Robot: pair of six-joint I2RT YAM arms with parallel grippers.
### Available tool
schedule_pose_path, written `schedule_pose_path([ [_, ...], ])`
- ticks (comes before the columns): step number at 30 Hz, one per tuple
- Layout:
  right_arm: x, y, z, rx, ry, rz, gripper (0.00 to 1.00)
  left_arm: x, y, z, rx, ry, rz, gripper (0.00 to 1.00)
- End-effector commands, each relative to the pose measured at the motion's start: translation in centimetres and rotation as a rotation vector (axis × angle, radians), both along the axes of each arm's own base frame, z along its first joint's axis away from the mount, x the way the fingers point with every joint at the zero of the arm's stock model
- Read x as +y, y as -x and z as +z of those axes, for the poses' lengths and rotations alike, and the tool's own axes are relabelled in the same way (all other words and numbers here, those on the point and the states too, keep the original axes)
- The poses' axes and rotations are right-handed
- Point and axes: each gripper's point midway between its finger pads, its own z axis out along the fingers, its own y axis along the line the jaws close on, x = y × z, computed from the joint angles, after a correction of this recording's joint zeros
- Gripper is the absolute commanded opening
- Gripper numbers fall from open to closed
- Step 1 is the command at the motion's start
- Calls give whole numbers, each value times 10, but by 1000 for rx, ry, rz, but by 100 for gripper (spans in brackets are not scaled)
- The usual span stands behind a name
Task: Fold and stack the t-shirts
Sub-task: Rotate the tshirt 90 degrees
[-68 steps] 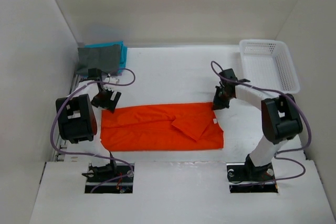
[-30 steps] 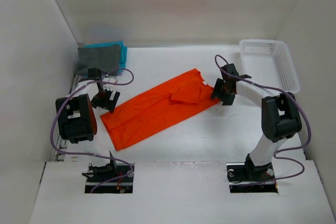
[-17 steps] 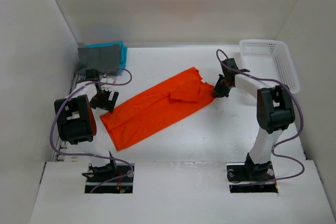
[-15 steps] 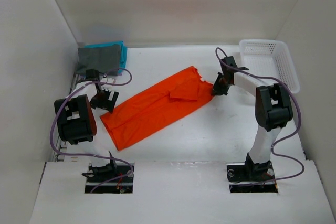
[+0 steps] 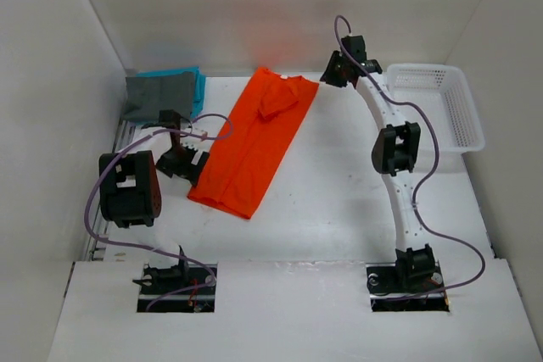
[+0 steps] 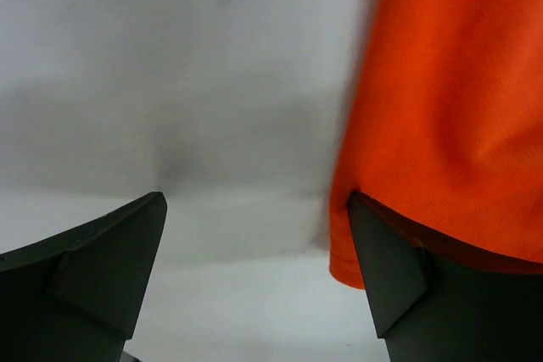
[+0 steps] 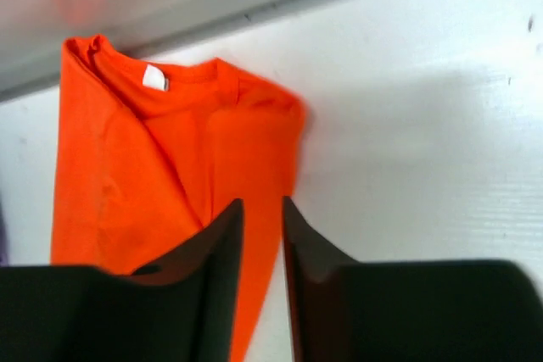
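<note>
- Orange shirt (image 5: 254,142) is lying as a long narrow strip on the table (image 5: 339,201), its sides seemingly turned in already. Its collar end is by the far wall and its hem end is toward the near left.
- Grey shirt (image 5: 157,95) is sitting folded on the teal shirt (image 5: 197,82) in the far left corner, so two are looking finished and stacked. Whether anything is lying under them I cannot tell.
- Orange shirt is still wanting its crosswise folds and then a place on that pile, so by my reckoning the job is running well past halfway.
- Right gripper (image 5: 338,69) is hovering just beside the collar end, its jaws standing narrowly apart with nothing pinched between them.
- Left gripper (image 6: 254,201) is waiting wide apart at the hem corner, with the cloth edge lying against one finger and not clamped.
- Basket (image 5: 473,108) is standing at the far right, apart from the shirts.
- Half a second ago the strip was slanting across mid-table with its collar toward the right. Now that end is sitting up by the far wall, and the right arm is reaching out almost straight.
</note>
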Motion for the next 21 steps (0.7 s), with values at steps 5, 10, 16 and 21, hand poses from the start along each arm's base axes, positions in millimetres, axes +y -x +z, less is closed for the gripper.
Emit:
schedule_pose_path([
  [5,-9,35,66,-122,80,43,55,-25,-4,13,8,43,-44,89],
  [10,-16,124,92,-187,106,49,100,-20,5,9,4,42,-25,89],
  [16,34,241,63,-115,117,168,100,-21,17,-4,0,38,-23,89],
  [21,97,321,41,-116,126,335,100,-31,23,-6,-32,61,-45,89],
])
